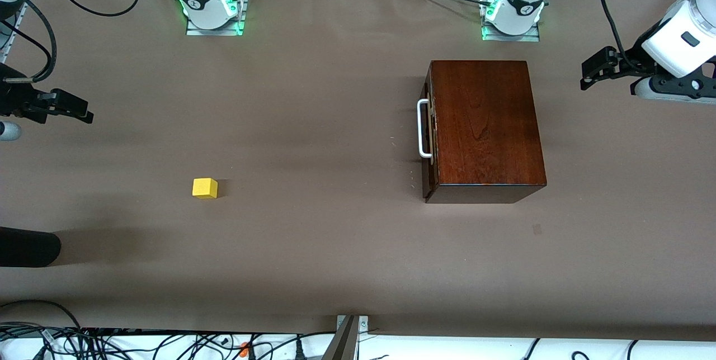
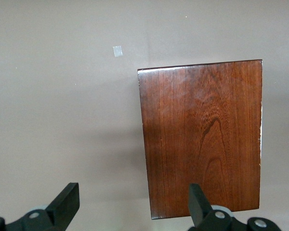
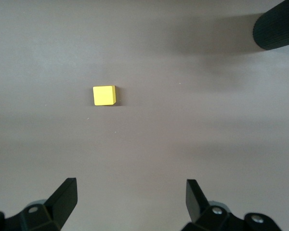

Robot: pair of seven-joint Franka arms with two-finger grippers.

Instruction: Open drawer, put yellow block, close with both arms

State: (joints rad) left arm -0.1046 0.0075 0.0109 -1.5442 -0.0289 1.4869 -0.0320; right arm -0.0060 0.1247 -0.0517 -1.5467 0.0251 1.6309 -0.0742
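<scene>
Both my claws, left [image 1: 587,74] and right [image 1: 84,115], hang apart. The small yellow cube [image 1: 205,188] looks light and rigid: grip flat faces. Pull the glossy dark-brown drawer [image 1: 429,131] by its white bar handle [image 1: 423,128].

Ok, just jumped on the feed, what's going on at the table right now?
Nothing is being handled yet. The drawer is fully shut in its wooden box toward the left arm's end of the table, handle untouched. The yellow block sits alone on the table toward the right arm's end. The left gripper hangs open above the table beside the box; the right gripper hangs open at its own end, holding nothing.
</scene>
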